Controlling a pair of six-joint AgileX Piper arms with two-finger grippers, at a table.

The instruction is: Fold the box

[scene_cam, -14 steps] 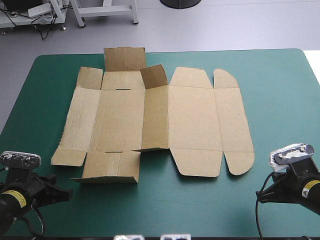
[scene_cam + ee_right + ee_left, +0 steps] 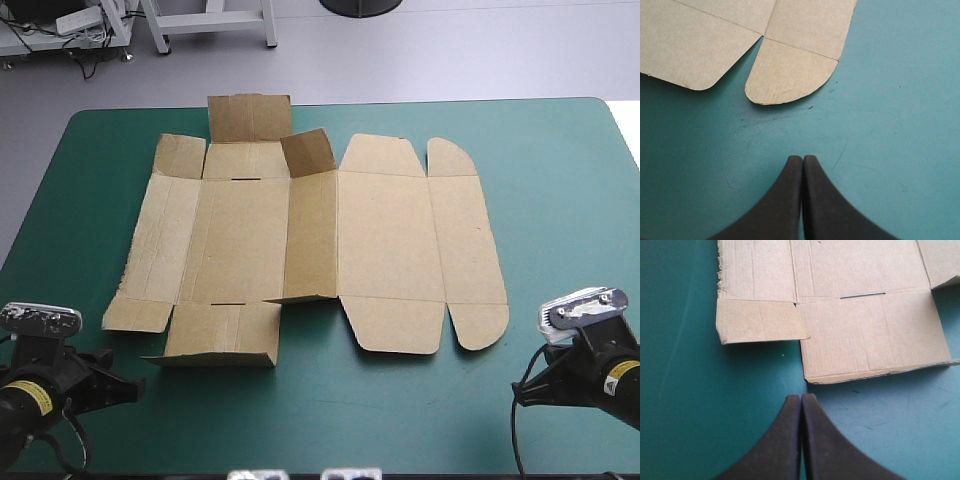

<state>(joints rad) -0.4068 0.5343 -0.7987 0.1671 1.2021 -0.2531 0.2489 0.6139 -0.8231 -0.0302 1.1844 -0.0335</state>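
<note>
Brown box [image 2: 320, 240] lies opened out, mostly flat, on the teal-green counter [image 2: 560, 150], mid-counter and a bit left of ctr. One small flap at its far middle is tilted up, and the near-left flap lifts slightly off the cover. Our left gripper [image 2: 801, 399] has its fingers pressed together, just short of that near-left flap, not touching. Our right gripper [image 2: 803, 159] is also pressed together, near the box's rounded near-right tab but apart from it.
</note>
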